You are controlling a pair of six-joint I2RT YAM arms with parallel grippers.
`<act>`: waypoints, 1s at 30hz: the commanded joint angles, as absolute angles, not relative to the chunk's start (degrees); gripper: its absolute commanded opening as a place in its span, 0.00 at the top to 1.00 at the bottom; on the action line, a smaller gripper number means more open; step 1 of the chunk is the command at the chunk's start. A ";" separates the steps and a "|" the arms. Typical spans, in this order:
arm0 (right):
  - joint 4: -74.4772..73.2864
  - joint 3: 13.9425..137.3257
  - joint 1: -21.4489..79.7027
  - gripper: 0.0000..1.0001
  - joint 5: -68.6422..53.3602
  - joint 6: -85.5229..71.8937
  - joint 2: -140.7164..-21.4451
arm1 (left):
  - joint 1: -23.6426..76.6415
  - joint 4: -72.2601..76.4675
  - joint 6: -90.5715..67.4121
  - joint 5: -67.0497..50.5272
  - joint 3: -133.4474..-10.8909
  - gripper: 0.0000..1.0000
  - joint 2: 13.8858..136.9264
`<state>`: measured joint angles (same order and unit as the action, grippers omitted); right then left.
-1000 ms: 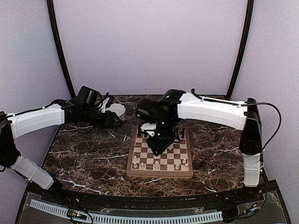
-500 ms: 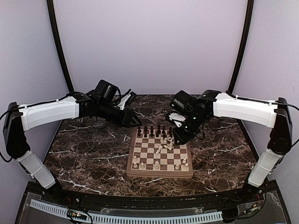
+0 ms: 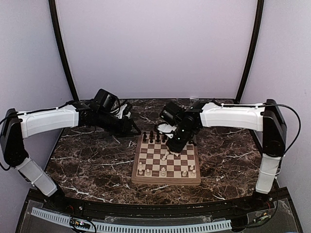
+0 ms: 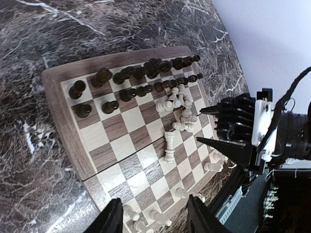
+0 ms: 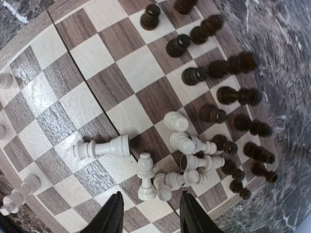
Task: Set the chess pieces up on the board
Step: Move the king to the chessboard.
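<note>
The board (image 3: 165,181) lies at mid table. Dark pieces (image 3: 154,136) stand in two rows on its far side, also in the left wrist view (image 4: 136,80) and the right wrist view (image 5: 228,94). A heap of white pieces (image 5: 194,158) lies toppled near them, also in the left wrist view (image 4: 180,109). One larger white piece (image 5: 99,147) lies alone mid board. A few white pieces (image 3: 164,171) stand on the near row. My right gripper (image 5: 150,216) is open and empty just above the heap (image 3: 173,145). My left gripper (image 4: 155,221) is open and empty beyond the board's far left corner (image 3: 134,130).
The dark marble table (image 3: 92,165) surrounds the board. The right gripper's open fingers (image 4: 214,144) show in the left wrist view over the board's right side. A black frame rail (image 3: 146,208) runs along the near edge.
The right arm swung off to the right, uncovering a heap of white pieces, and has come back over it. The left arm reached right toward the board, then drew back a little.
</note>
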<state>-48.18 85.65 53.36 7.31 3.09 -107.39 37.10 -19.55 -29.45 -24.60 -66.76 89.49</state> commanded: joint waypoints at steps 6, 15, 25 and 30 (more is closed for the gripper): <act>-46.54 91.71 59.14 0.58 13.50 10.43 -113.75 | 31.43 -16.61 -34.38 -26.32 -58.83 0.51 77.60; -45.73 93.04 59.68 0.55 9.14 8.85 -116.41 | 31.36 -12.86 -34.93 -31.44 -58.21 0.50 78.33; -47.19 100.22 55.40 0.60 0.32 1.50 -122.15 | 31.36 -12.69 -34.89 -31.97 -56.77 0.50 77.46; -48.39 100.34 53.09 0.60 -6.11 -1.82 -121.83 | 31.38 -12.76 -34.96 -32.05 -56.43 0.50 77.21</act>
<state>-47.20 98.76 54.70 0.10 2.35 -122.17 31.59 -13.39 -34.96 -31.05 -57.23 78.65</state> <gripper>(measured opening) 0.399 0.498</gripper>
